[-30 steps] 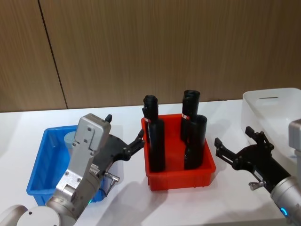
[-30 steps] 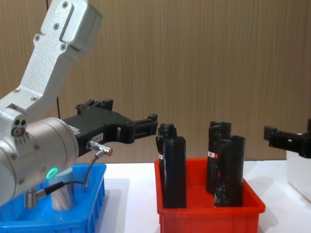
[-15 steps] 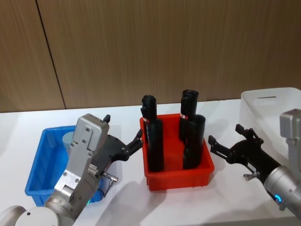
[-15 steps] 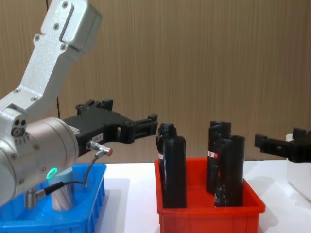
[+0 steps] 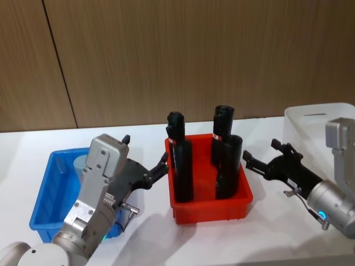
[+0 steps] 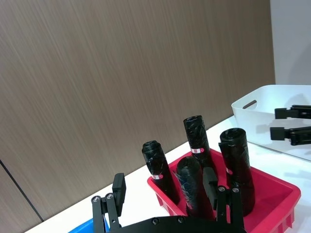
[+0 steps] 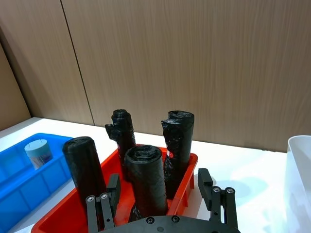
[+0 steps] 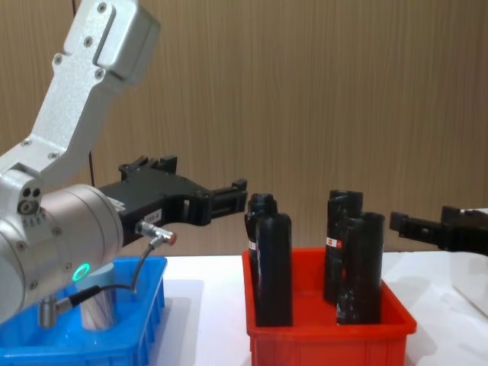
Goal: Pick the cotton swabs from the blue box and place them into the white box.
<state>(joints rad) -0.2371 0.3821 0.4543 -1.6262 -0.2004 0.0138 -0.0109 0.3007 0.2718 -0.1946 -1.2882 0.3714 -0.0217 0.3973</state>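
One tub of cotton swabs (image 5: 83,162), clear with a pale blue-grey lid, stands in the far end of the blue box (image 5: 41,197) on the left; the right wrist view shows this tub of cotton swabs (image 7: 38,151) as well. My left gripper (image 5: 146,152) hovers open between the blue box and the red bin, above table level, holding nothing. To the right of the red bin, my right gripper (image 5: 260,151) is open and empty, pointing left toward the rolls of trash bags. At the far right stands the white box (image 5: 310,119).
A red bin (image 5: 211,208) in the middle holds several tall rolls of black trash bags that rise well above its rim, between the two grippers. White tabletop (image 5: 150,233) lies in front of the bins. A brown wood-panel wall is behind.
My right gripper has moved left and away from me, closer to the red bin's right side. The left arm and the tub have not moved.
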